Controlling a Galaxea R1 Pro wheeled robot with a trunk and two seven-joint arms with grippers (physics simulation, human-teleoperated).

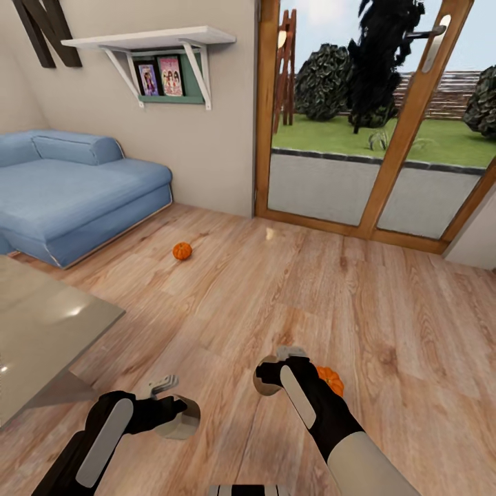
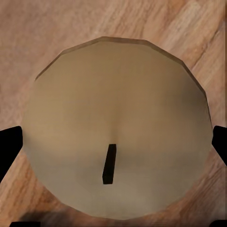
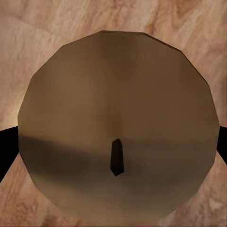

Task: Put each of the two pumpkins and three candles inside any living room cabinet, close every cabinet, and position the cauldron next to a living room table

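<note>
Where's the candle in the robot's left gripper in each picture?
Head view: the left candle is low and left of middle, in the left gripper.
Left wrist view: it is big in the middle, with its wick showing.
Right wrist view: that is the other candle, in the right gripper.
Shared landmark: the wood floor beneath.

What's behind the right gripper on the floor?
A pumpkin sits on the wood floor just behind the right gripper; the arm covers its near side. The gripper's jaws flank a candle, whose underside is hidden.
</note>
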